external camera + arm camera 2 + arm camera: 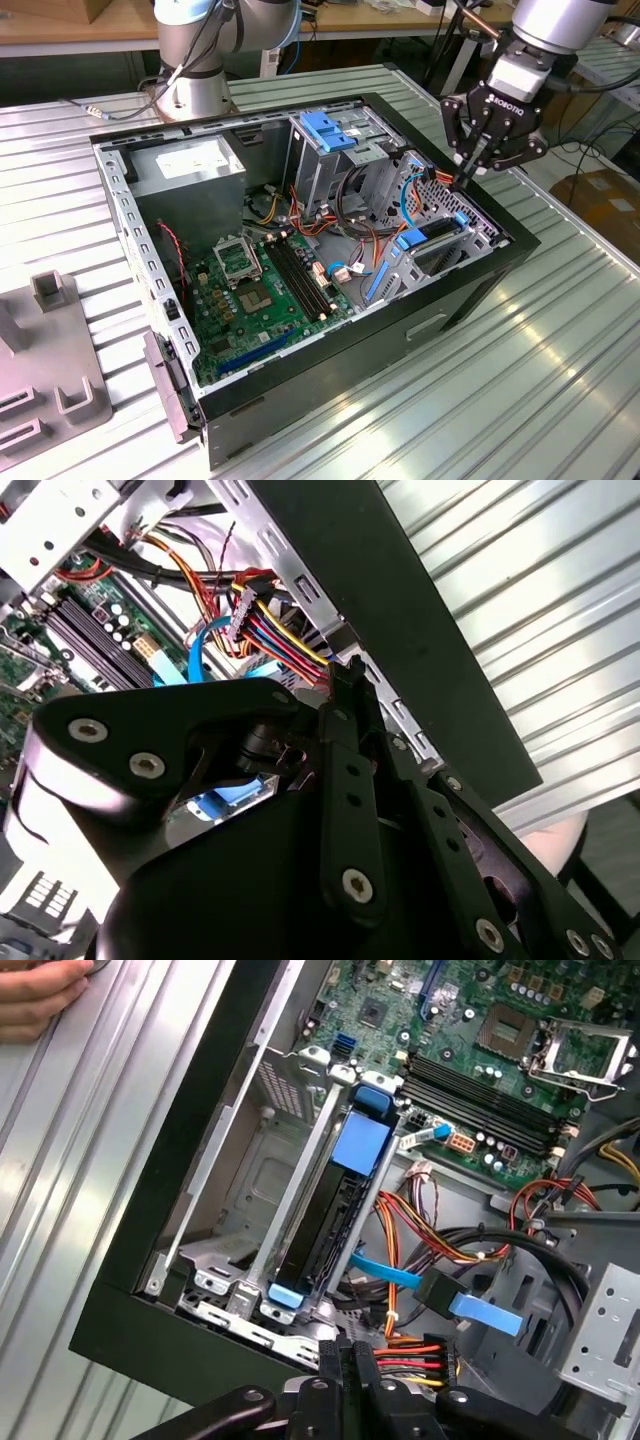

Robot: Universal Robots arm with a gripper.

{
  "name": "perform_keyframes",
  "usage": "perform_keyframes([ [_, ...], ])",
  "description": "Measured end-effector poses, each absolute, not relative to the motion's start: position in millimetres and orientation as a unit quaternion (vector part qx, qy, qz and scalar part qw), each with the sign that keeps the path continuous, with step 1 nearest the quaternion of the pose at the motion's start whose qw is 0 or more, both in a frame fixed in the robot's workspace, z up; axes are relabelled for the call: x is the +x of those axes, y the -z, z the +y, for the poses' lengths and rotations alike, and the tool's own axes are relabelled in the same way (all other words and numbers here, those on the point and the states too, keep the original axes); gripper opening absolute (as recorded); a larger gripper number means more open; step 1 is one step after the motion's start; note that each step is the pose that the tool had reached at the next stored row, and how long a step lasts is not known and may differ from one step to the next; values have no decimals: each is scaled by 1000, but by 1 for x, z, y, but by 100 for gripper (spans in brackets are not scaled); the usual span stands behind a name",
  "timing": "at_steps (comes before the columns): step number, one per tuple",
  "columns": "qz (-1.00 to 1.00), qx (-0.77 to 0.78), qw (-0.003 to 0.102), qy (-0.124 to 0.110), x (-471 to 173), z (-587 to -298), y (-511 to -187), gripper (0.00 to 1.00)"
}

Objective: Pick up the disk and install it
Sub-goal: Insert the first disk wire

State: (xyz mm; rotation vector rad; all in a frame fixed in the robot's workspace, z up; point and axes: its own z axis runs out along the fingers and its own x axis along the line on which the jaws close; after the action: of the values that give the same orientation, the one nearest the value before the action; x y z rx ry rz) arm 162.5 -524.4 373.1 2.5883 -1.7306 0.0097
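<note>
In the exterior view, an open computer case (300, 250) is lying on the ribbed metal tabletop (560, 330). Going from that view's left, a grey power supply (190, 170) is sitting in the far corner, then the green motherboard (265, 285), then a grey drive cage with a blue handle (325, 135). Further right, the disk (440, 240) is sitting on edge in its bay by the case wall, blue rails showing; in the first wrist view it (330, 1210) is standing between metal brackets. The gripper (470, 170) is hanging just above the bundled cables (275, 635), its fingers closed on them. A person's hand (40, 995) is resting on the tabletop.
</note>
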Motion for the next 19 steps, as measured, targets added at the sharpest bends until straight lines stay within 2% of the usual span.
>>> perform_keyframes([
  [19, -622, 783, 14, -2, 150, -526, -370, 16],
])
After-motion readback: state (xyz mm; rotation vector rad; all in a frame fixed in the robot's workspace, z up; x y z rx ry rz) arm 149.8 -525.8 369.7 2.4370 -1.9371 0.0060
